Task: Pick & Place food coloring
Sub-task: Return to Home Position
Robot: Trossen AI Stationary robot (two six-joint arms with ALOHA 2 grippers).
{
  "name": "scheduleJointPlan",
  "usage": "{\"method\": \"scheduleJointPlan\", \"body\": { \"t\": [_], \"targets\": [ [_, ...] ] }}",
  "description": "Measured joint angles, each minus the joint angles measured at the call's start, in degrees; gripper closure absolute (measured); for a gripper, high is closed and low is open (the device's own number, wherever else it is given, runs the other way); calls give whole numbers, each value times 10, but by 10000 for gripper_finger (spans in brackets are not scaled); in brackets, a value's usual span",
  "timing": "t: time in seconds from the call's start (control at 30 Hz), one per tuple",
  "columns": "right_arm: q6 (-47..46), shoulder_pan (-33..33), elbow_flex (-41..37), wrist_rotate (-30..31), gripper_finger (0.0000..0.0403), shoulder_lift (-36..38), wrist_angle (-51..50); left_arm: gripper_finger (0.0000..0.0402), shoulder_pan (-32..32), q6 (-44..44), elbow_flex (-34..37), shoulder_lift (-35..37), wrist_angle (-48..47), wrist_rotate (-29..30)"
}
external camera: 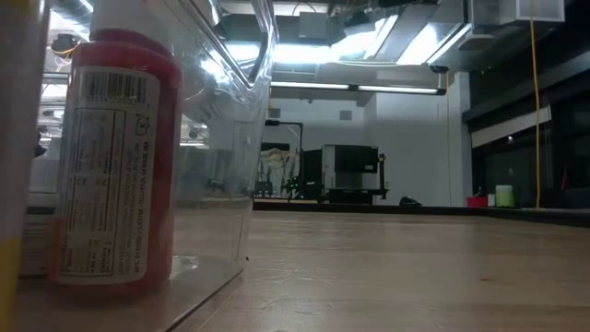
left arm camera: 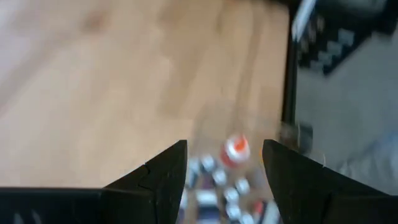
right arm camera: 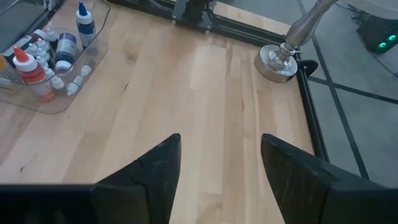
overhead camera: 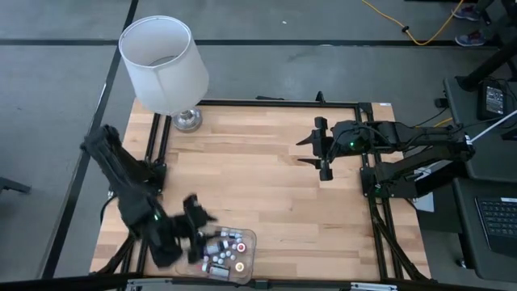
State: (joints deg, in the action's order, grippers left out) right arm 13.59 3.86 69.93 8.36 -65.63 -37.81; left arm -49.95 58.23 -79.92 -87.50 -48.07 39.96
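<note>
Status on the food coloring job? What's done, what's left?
Done, by the look of it: the food coloring bottles sit in the clear bin, and none shows loose on the table. In hand: nothing. The left tool hangs open and empty by the bin, and the right tool is open over bare wood near the table's right side. Left: likely only parking both arms.

Robotics lab, def.: strip lights (external camera: 355, 88) overhead, yellow cable (overhead camera: 414, 37) on bare floor (overhead camera: 323, 65), laptop (overhead camera: 497, 217) by the table's (overhead camera: 258, 186) right edge.
</note>
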Motion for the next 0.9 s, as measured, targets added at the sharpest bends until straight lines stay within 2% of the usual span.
{"method": "scheduleJointPlan", "body": {
  "t": [0.13, 0.27, 0.33, 0.4, 0.47, 0.6, 0.67, 0.73, 0.83, 0.9],
  "targets": [
    [-11, 7, 0, 8, 182, 5, 4, 199, 35, -47, 0, 81, 1, 69],
    [-8, 22, 0, 111, 191, 23, 0, 209, 78, -173, 0, 153, 3, 148],
    [-3, 22, 0, 169, 202, 39, 0, 230, 110, -237, 7, 191, 5, 150],
    [0, 20, 0, 224, 218, 55, 1, 263, 154, -283, 30, 233, 18, 101],
    [0, 16, 0, 256, 236, 68, -5, 304, 212, -336, 70, 273, 65, 16],
    [-9, 6, 0, 265, 276, 88, -29, 385, 338, -451, 202, 342, 274, -205],
    [-28, 4, 0, 265, 299, 93, -50, 394, 398, -477, 279, 363, 382, -297],
    [-47, 4, 0, 265, 325, 96, -69, 395, 454, -476, 353, 377, 451, -361],
    [-60, 4, 0, 254, 368, 96, -98, 399, 510, -446, 456, 401, 524, -415],
    [-67, 4, 0, 231, 392, 96, -105, 399, 529, -424, 517, 423, 562, -423]
  ]
}}
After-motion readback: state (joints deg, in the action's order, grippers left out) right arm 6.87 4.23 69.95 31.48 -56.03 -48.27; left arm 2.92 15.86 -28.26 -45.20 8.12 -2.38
